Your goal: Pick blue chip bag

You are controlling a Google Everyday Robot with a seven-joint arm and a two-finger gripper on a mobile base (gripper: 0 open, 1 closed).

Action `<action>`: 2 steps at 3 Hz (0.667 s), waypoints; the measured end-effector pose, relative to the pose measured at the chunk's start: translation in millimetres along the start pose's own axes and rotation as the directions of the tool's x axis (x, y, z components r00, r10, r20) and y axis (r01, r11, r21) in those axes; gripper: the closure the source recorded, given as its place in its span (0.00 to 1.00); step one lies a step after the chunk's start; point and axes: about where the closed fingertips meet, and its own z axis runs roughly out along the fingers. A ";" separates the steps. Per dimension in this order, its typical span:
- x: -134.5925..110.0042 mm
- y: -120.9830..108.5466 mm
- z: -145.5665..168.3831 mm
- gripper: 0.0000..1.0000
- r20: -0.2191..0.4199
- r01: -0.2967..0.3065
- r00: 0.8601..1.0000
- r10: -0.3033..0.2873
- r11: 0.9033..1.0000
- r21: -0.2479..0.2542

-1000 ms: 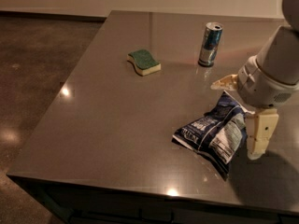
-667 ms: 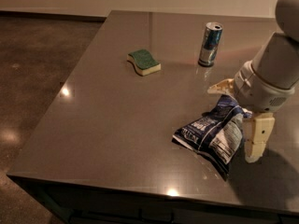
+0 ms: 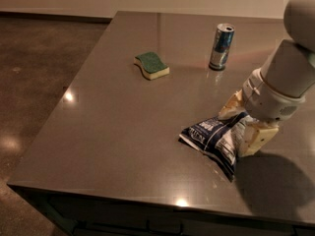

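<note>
The blue chip bag is a crinkled navy foil bag with white lettering. It lies on the grey table at the front right. My gripper is at the bag's right end, low over the table. One cream finger is behind the bag and the other finger is in front of it. They press the bag's right end between them. The bag still rests on the table.
A green and yellow sponge lies at the back centre. A blue-and-silver drink can stands upright behind the gripper. The table's front edge is close below the bag. The floor lies to the left.
The two fingers have come closer together around the bag's right end, and the gripper has shifted slightly left. The bag's right end has bunched up a little.
</note>
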 end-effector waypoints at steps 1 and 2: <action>-2.2 -1.3 -4.7 0.65 0.008 -0.003 1.000 0.003 1.000 0.007; -6.1 -6.4 -17.6 0.88 0.016 -0.017 1.000 0.017 0.999 0.034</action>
